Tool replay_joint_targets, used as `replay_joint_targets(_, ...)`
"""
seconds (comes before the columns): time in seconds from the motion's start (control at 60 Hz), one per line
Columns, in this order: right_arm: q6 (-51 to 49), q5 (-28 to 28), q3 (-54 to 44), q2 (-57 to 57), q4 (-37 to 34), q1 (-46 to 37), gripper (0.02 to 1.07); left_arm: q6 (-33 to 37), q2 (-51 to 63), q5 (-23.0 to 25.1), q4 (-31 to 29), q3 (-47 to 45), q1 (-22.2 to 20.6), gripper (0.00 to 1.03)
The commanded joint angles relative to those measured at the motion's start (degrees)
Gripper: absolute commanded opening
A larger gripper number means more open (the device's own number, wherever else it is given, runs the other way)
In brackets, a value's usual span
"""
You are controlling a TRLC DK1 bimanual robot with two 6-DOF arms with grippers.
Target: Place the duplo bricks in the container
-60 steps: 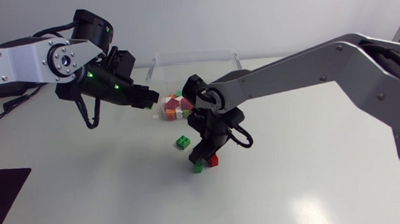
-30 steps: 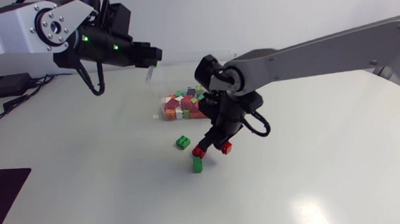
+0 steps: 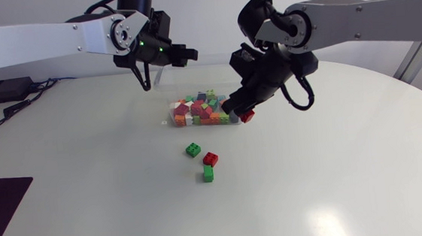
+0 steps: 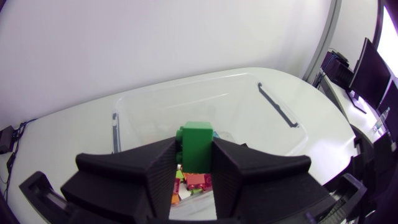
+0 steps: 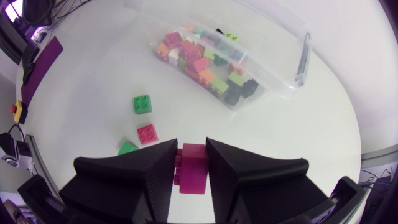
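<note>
- Your right gripper, clamped on a red brick, has lifted off the table and now sits at the near edge of the container, so release looks next.
- Your left gripper, clamped on a green brick, has risen above the container.
- Two bricks are held. Three loose bricks remain on the table: two green, one red.

Bright even light, soft shadows (faint glare on table).

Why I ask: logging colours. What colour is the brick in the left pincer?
The brick is green; clearest in left wrist view.
</note>
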Motion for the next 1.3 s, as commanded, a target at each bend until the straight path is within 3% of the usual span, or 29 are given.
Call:
replay_joint_targets(0.0, 1.5, -0.3, 2.0, -1.1, 2.0, -0.9, 0.25, -1.3, 3.0, -1.5, 0.6, 3.7, 0.5, 0.50)
replay_joint_targets(0.1, 2.3, -0.3, 3.1, -1.1, 5.2, -1.3, 0.25, -0.7, 3.1, -2.9, 0.9, 3.8, 0.7, 0.78)
replay_joint_targets(0.233, 2.9, -0.2, 5.0, 0.0, 8.4, -1.5, 0.25, 1.4, -1.3, -2.9, 0.4, 0.1, 1.3, 0.94)
replay_joint_targets(0.4, 3.7, -0.1, 7.5, 2.1, 12.5, -2.4, 0.25, 5.1, -12.9, -1.3, 0.4, -11.4, 2.4, 0.96)
replay_joint_targets(0.683, 4.2, 0.9, 10.0, 6.5, 19.7, -3.7, 0.25, 15.1, -27.9, 7.8, -2.4, -32.6, 4.1, 0.96)
replay_joint_targets(0.967, 4.4, 2.0, 9.8, 10.2, 28.3, -3.7, 0.25, 19.8, -27.5, 12.8, -3.6, -40.3, 4.4, 0.96)
replay_joint_targets(1.167, 3.8, 3.4, 12.2, 15.1, 33.7, -5.0, 0.27, 21.8, -21.9, 13.2, -3.9, -41.1, 1.2, 0.96)
replay_joint_targets(1.2, 3.7, 4.2, 13.0, 16.0, 33.7, -5.0, 0.33, 21.8, -20.9, 13.2, -3.9, -40.6, 0.7, 0.96)
replay_joint_targets(1.283, 3.7, 5.5, 14.1, 16.9, 33.7, -5.0, 0.77, 21.8, -18.3, 13.1, -4.6, -38.4, -0.2, 0.96)
